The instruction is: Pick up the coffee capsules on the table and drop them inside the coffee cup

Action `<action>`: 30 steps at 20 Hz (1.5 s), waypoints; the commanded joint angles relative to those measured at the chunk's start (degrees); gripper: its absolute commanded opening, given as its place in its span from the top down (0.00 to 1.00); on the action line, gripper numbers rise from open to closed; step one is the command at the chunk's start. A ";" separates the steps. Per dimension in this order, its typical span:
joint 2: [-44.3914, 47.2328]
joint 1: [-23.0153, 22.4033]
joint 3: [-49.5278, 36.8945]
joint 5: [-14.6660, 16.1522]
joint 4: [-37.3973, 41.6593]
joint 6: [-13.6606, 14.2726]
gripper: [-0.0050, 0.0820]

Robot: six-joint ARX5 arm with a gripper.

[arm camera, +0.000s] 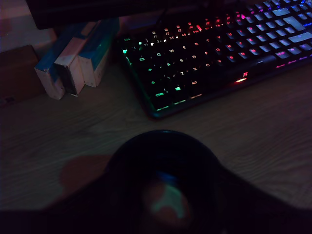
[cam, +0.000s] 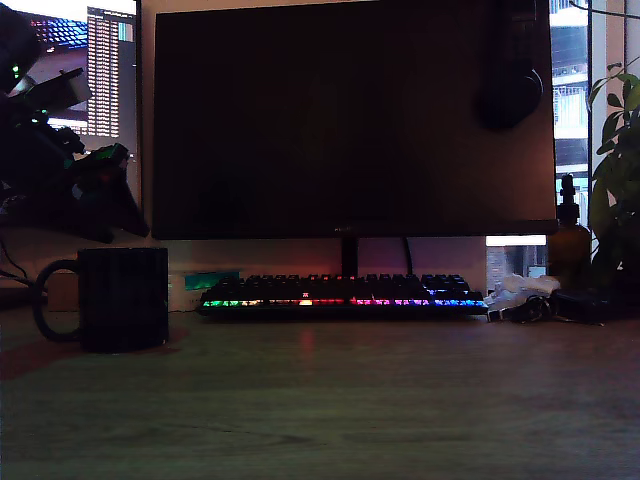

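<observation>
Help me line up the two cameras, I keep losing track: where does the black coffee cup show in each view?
Exterior view: the coffee cup stands on the table at the exterior view's left, handle toward the edge of the frame, below the gripper.
Wrist view: the coffee cup sits directly beneath the camera, seen from above into its open mouth.
Shared landmark: the lit keyboard behind the cup.

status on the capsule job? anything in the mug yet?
Looks done: the wrist view shows light shapes inside the black mug, probably capsules, though too dim to count. No capsule shows on the table in the exterior view. In hand: the arm sits above the mug at that view's left; its gripper is too dark to read. Left: likely just retreating.
</observation>
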 commanded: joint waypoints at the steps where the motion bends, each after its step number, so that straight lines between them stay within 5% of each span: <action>1: 0.72 -0.04 -0.07 0.20 0.35 -0.17 0.18; 6: 0.55 -0.04 -0.04 0.20 0.33 -0.20 0.19; 8: -0.07 -0.04 0.09 0.22 -0.46 -0.20 0.29; 9: -0.79 -0.07 0.13 0.57 -1.07 -0.17 0.41; 12: -4.09 -0.11 0.15 2.16 -2.91 -0.48 0.98; 17: -11.98 -0.09 0.15 0.70 -6.91 -4.33 0.97; 23: -21.11 -0.59 -0.76 -1.53 -13.07 -4.74 0.97; 30: -33.35 -0.70 -11.50 -2.01 -11.37 -6.86 0.97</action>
